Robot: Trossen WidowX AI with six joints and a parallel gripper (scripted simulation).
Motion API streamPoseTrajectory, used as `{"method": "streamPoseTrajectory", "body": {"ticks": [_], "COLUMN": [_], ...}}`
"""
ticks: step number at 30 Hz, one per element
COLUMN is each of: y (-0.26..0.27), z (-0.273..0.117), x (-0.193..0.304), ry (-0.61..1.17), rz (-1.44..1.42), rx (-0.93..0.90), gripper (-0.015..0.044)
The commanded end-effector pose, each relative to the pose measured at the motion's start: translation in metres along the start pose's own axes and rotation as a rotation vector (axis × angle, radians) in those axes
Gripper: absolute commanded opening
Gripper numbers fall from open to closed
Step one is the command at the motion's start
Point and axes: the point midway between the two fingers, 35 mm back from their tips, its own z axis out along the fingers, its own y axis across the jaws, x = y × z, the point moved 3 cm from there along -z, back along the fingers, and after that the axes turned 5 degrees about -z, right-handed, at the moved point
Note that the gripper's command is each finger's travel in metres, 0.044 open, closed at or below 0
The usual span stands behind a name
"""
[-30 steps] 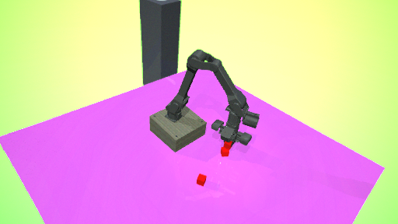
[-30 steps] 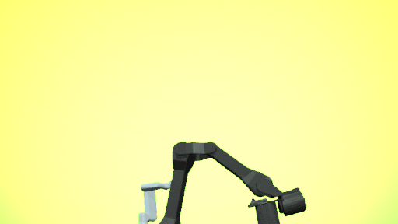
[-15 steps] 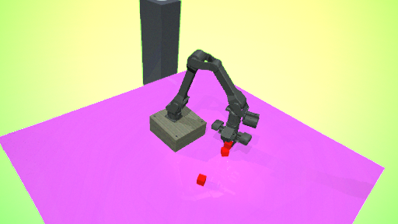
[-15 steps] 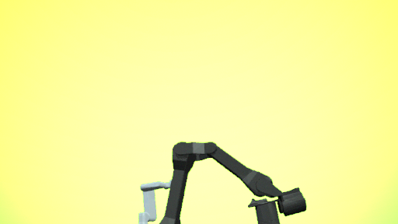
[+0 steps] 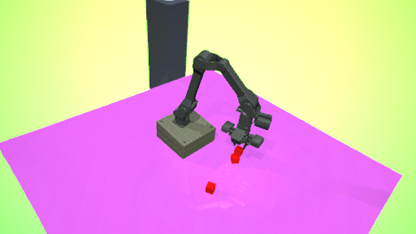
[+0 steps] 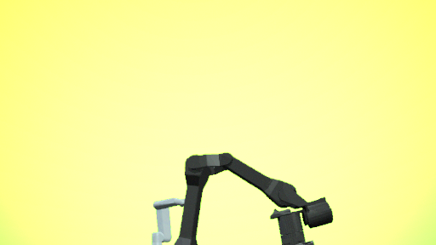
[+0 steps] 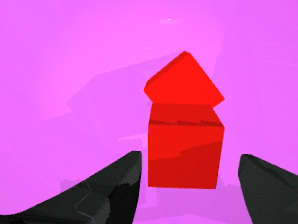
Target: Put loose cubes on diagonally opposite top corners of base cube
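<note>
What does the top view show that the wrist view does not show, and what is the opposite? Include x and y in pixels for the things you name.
Only the top view: a lone red cube (image 5: 210, 188), the wooden block (image 5: 197, 145) under the arm's foot, the dark pillar (image 5: 167, 45) and the arm's links.

Only the wrist view: a clear gap on each side of the nearer red cube (image 5: 239, 150) (image 7: 184, 157), between the fingers (image 5: 234, 143).

Both: that cube, the fingers, the farther red cube (image 5: 235, 158) (image 7: 185, 82) and the magenta surface (image 5: 101, 162) (image 7: 50, 50).

Gaps flank the near cube (image 5: 239, 150) (image 7: 184, 156); far cube (image 5: 235, 158) (image 7: 186, 84) obstructs beyond
</note>
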Motion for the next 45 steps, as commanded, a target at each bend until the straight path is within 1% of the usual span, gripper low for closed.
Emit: {"method": "streamPoseTrajectory", "body": {"ticks": [1,5,7,8,11,22,33,38,41,45], "y": [0.002,0.002,0.001,0.002,0.007,0.012,-0.015,-0.024,-0.024,-0.023], "z": [-0.008,-0.009,-0.007,-0.008,-0.011,-0.029,-0.053,-0.058,-0.051,-0.01], "x": [0.0,0.0,-0.002,-0.006,-0.023,-0.115,-0.212,-0.23,-0.23,-0.231], "ry": [0.0,0.0,0.0,0.001,0.001,-0.004,-0.02,-0.023,-0.023,-0.023], "rz": [0.002,0.002,-0.004,-0.008,-0.03,-0.133,-0.207,-0.221,-0.221,-0.221], "rx": [-0.006,-0.006,-0.004,-0.004,-0.007,-0.019,-0.005,-0.002,-0.002,-0.002], "gripper": [0.0205,0.0205,0.0258,0.0265,0.0265,0.0265,0.0265,0.0265,0.0265,0.0265]}}
